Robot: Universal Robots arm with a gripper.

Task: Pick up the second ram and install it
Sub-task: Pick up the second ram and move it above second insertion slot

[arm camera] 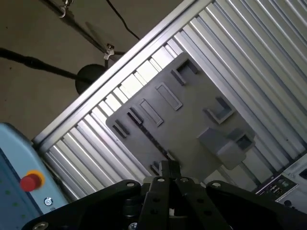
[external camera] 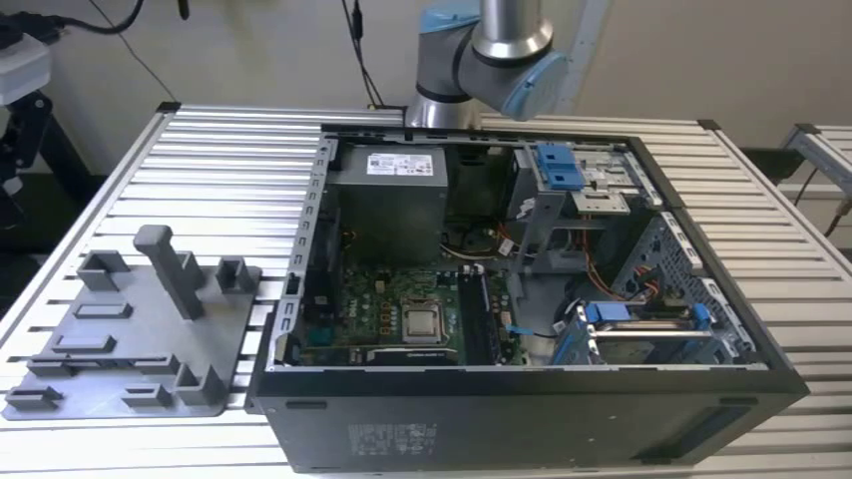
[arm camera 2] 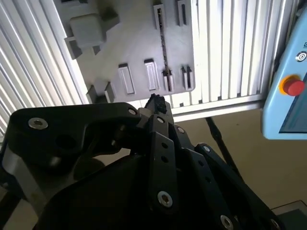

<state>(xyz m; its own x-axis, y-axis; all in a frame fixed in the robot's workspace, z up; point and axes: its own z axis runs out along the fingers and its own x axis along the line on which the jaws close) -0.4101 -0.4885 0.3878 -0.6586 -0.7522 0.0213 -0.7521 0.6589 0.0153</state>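
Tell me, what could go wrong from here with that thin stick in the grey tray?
The second ram stands edge-on in a narrow slot of the grey tray, so jaws arriving slightly off-line might miss it or knock the neighbouring holders. Inside the open case, loose cables lie close to the motherboard, so a carried stick might snag.

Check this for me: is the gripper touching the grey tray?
Apart. In the first wrist view the gripper hangs high above the grey tray, most of whose outline lies in sight beyond it.
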